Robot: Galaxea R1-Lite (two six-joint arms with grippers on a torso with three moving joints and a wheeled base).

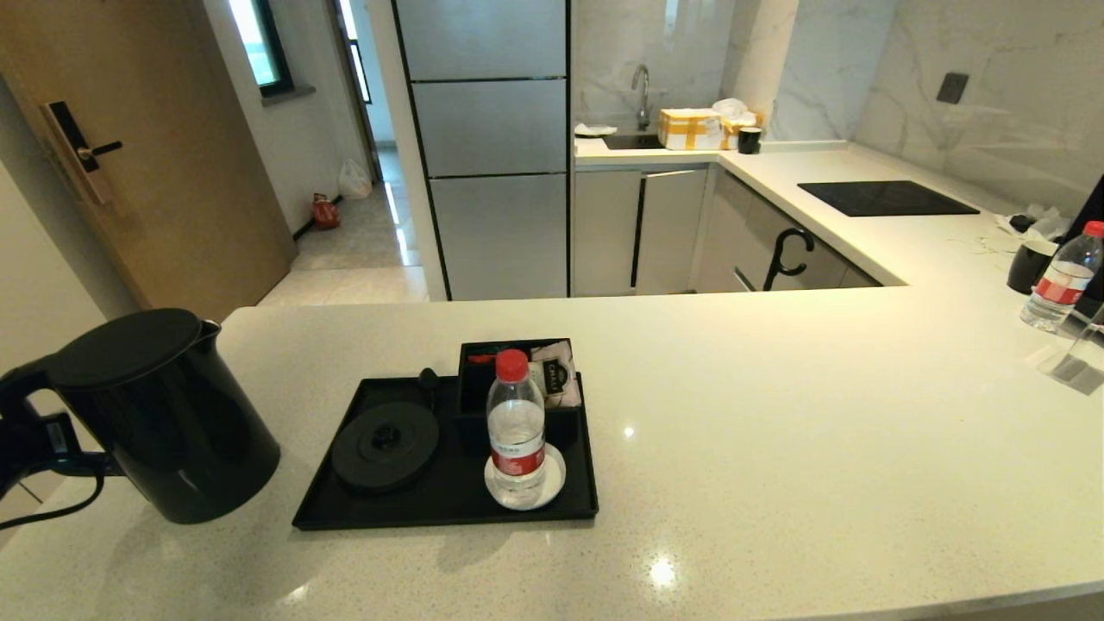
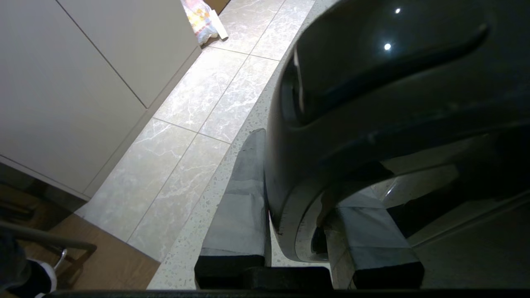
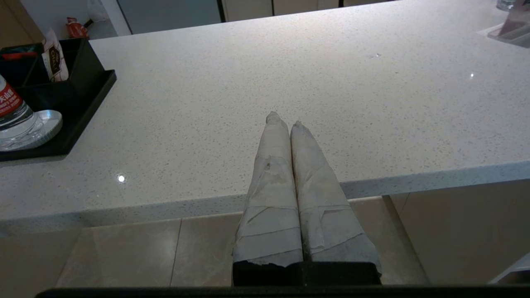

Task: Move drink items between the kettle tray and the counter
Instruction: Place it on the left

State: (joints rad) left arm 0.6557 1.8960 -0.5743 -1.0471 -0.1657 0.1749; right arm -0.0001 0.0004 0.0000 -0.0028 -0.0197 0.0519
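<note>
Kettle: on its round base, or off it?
Off. The kettle stands on the counter beside the tray; the round base is bare. Left gripper clamps its handle.

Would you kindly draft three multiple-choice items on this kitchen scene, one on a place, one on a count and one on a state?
1. Where does the kettle stand?
A. On the round base in the tray
B. On the counter, left of the tray
C. On the hob

2. How many red-capped water bottles are in the head view?
A. One
B. Two
C. Three

3. How is the right gripper?
A. Shut, holding nothing
B. Open around a bottle
C. Shut on the tea sachet

Answers:
1 B: the kettle rests on the counter left of the tray, whose round base is bare, with the left gripper shut on its handle.
2 B: one bottle stands on the coaster in the tray, another bottle far right on the counter.
3 A: its fingers touch each other above the counter edge.
</note>
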